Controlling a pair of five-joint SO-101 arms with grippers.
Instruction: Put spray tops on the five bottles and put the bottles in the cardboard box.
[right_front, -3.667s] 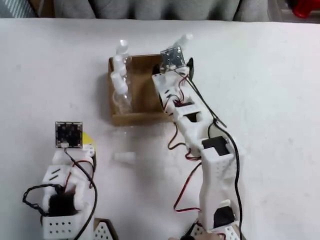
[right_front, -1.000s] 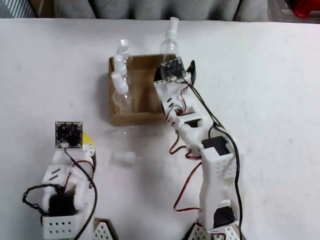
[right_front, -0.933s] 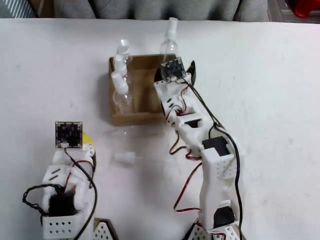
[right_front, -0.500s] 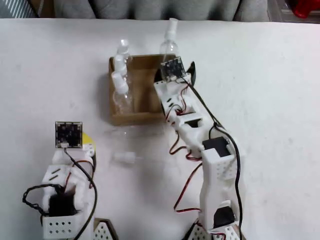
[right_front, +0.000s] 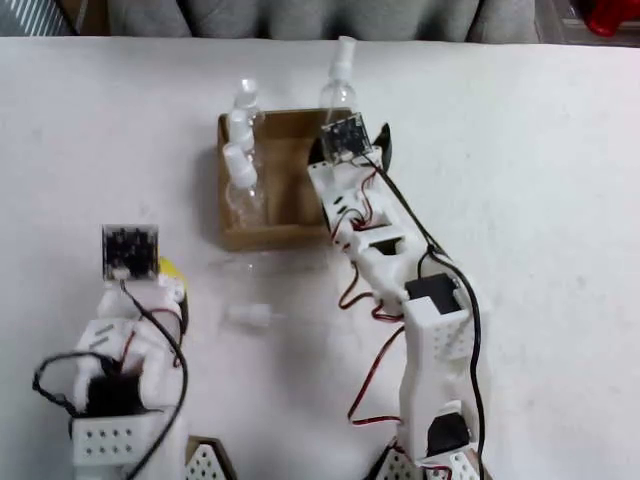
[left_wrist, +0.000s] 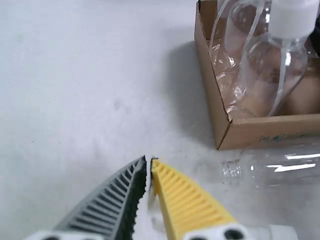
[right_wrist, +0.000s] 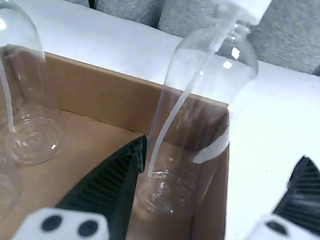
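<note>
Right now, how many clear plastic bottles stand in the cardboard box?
4. Three line one side wall of the brown cardboard box: far clear bottle, middle bottle, near bottle. The fourth bottle stands in the far corner opposite. Overlap may hide more.

2 white arms (right_front: 430, 335), red-black cables (right_front: 352, 283)

Likely a home hobby setup: white table (right_front: 560, 200), grey upholstered cushions (right_front: 250, 15) behind.
</note>
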